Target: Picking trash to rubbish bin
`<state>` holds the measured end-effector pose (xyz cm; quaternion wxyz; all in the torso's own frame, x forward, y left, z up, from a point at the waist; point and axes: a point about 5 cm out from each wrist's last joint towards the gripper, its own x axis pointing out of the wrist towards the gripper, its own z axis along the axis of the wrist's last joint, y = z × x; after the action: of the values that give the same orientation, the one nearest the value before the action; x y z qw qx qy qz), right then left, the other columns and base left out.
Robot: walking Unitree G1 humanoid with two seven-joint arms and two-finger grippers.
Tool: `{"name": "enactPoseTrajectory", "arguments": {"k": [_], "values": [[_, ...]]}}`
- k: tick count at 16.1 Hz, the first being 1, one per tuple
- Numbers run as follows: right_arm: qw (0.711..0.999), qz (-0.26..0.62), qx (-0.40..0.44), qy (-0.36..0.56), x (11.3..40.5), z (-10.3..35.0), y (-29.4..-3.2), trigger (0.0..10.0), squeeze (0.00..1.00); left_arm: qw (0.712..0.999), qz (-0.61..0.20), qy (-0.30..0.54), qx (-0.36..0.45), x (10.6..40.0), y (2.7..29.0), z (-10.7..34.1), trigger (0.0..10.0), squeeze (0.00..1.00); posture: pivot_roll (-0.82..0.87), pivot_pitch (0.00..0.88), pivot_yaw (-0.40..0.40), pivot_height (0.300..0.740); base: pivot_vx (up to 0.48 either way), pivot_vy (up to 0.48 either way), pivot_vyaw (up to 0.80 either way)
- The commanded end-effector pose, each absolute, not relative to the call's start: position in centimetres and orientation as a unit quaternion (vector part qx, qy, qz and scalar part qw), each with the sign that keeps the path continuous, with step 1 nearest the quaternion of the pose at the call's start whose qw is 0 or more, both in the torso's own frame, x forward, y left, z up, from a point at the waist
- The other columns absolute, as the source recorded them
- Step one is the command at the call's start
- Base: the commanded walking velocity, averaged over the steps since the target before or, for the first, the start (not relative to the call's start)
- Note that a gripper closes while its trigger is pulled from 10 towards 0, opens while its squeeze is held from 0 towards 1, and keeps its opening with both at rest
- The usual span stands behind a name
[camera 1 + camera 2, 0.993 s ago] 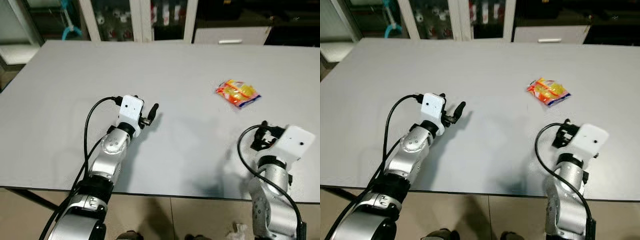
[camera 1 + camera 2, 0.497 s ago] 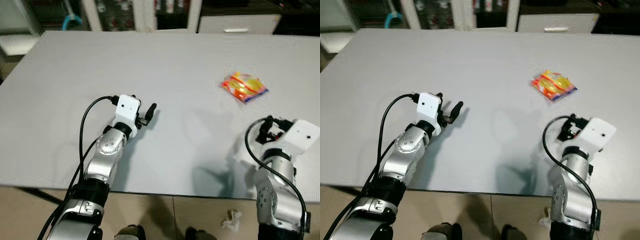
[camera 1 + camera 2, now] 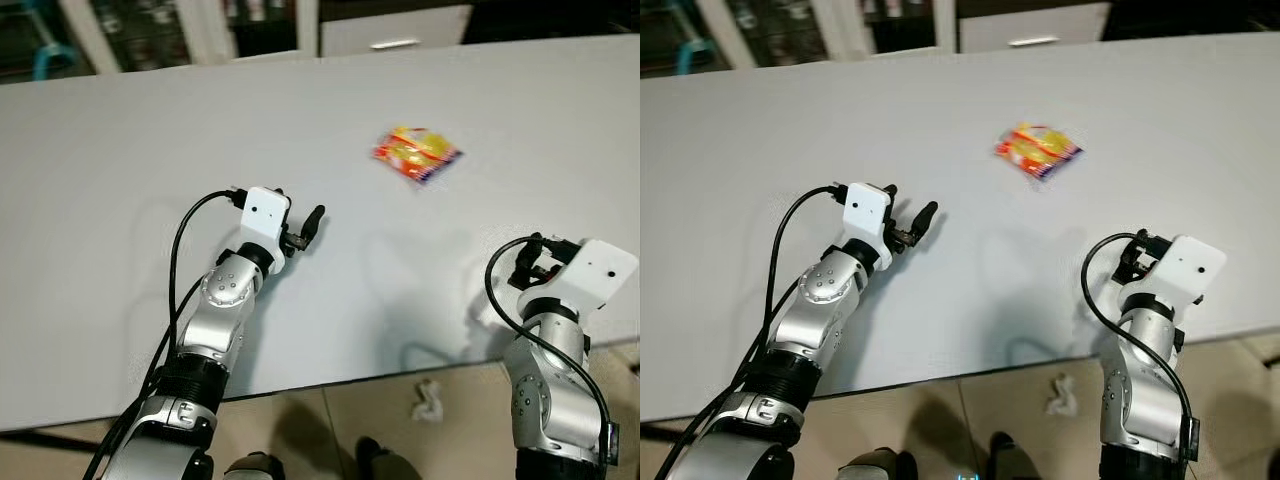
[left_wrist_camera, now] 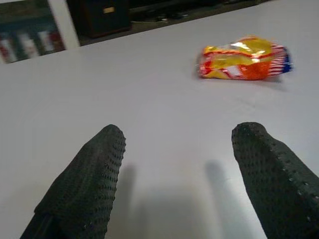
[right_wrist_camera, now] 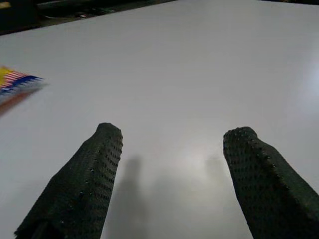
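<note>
Crumpled white paper (image 3: 429, 399) lies on the tan floor at the table's near edge. Over the grey table (image 3: 120, 180), the left gripper (image 3: 303, 229) and right gripper (image 5: 167, 179) hover with fingers spread apart, grasping nothing. Farther out, well apart from both, the orange and yellow snack wrapper (image 3: 416, 155) lies flat on the tabletop.

Counting one snack wrapper (image 3: 416, 156), lying upper right of centre on one grey table (image 3: 120, 140). Showing one crumpled scrap (image 3: 429, 399) on floor, lower right. Two grippers: left gripper (image 3: 303, 226), right gripper (image 3: 535, 262), both standing spread.
</note>
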<state>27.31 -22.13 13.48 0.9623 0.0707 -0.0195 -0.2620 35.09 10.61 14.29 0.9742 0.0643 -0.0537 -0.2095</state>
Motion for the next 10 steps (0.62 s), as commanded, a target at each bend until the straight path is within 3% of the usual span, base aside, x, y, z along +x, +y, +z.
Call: {"name": "enactPoseTrajectory", "arguments": {"k": [1, 3, 5, 10], "values": [[0.961, -0.267, 0.064, -0.024, 26.9, 13.7, -22.3, 10.0, 0.0, 0.974, -0.213, -0.053, 0.061, 35.0, 10.6, 14.4, 10.0, 0.0, 0.17, 0.161, 0.015, 0.74, 0.0, 0.0, -0.8], [0.962, -0.264, 0.061, -0.023, 26.8, 13.7, -22.2, 10.0, 0.0, 0.974, -0.214, -0.053, 0.055, 35.0, 10.5, 14.4, 10.0, 0.0, 0.16, 0.159, 0.011, 0.74, 0.0, 0.0, -0.8], [0.965, -0.255, 0.06, -0.029, 26.9, 13.9, -22.0, 10.0, 0.0, 0.972, -0.222, -0.055, 0.046, 35.0, 10.1, 14.4, 10.0, 0.0, 0.16, 0.159, 0.011, 0.74, 0.0, 0.0, 0.0], [0.97, -0.236, 0.047, -0.044, 27.0, 14.5, -21.4, 10.0, 0.0, 0.968, -0.241, -0.06, 0.041, 34.8, 9.5, 14.5, 10.0, 0.0, 0.15, 0.154, 0.007, 0.74, 0.359, 0.0, 0.0]]}}
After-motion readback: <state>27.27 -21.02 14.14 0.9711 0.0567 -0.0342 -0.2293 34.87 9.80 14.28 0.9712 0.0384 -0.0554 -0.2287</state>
